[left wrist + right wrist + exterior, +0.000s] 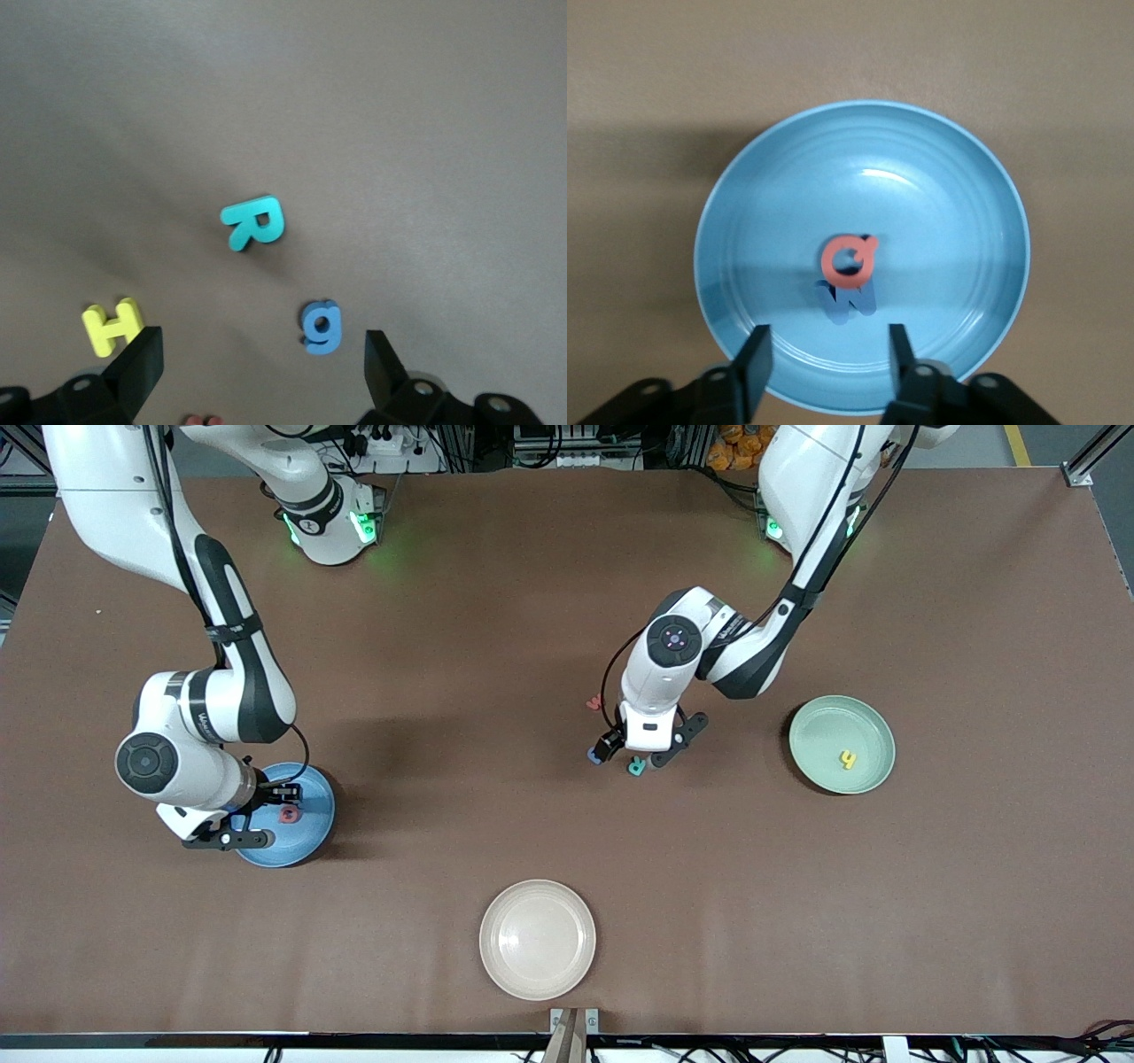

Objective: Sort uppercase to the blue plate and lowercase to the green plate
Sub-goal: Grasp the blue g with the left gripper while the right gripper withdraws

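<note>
From the front view, your right hand (266,815) hangs over the blue plate (310,841) at the right arm's end of the worktop (532,602), with a red letter (287,813) on the plate under it. Your left hand (642,757) is low over the loose letters mid-worktop, the teal R (636,766) just below its fingers. The green plate (873,726) toward the left arm's end holds a yellow lowercase h (849,759); the cream plate (567,974) nearest the camera holds nothing.

In the left wrist view, the left hand is spread wide and holds nothing. The teal R (254,222), a blue lowercase letter (321,327) and the yellow H (113,326) lie close together, so a descent could pinch two at once or nudge the wrong case.

In the right wrist view, the right hand's fingers (753,363) stand partly apart and grip nothing; the red Q (849,258) lies on the blue plate (744,221), leaning on a blue capital (849,304). Lifting carelessly could clip that stack.

The worktop is plain brown and matte, with cables and framing along its edge by the robots' bases.
</note>
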`<state>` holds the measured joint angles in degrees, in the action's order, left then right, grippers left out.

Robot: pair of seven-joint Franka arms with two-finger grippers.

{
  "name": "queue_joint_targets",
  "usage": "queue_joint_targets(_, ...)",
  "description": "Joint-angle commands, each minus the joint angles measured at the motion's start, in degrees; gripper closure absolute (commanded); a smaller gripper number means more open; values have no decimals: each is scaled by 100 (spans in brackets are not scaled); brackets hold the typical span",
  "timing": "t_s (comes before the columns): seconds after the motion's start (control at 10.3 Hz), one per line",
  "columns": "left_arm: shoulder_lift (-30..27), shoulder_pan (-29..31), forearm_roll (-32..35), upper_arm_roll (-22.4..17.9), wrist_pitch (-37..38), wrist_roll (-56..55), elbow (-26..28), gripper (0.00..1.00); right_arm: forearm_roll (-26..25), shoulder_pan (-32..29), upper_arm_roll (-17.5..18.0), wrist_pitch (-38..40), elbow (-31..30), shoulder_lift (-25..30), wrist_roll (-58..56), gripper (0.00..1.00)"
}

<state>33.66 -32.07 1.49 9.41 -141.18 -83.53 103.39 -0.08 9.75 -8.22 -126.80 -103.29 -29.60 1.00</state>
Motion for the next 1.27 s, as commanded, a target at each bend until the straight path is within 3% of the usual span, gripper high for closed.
queue_joint_targets(0.0, 447, -359, 80, -289, 450, -207, -757, 0, 157, -26, 22, 128, -139, 541, -162, 0)
queue_joint_targets(0.49, 878, -826, 53, -448, 451, -506, -1049, 11, 500, 193, 22, 1102, -130, 1516, -153, 0)
queue_joint_targets(0.78, 949, -871, 79, -466, 451, -497, -1049, 32, 518, 317, 31, 1780, 45, 2053, -170, 0)
queue_joint_targets(1.17, 967, -871, 80, -527, 451, -480, -1066, 39, 1053, 378, 40, 2142, 520, 2185, -153, 0)
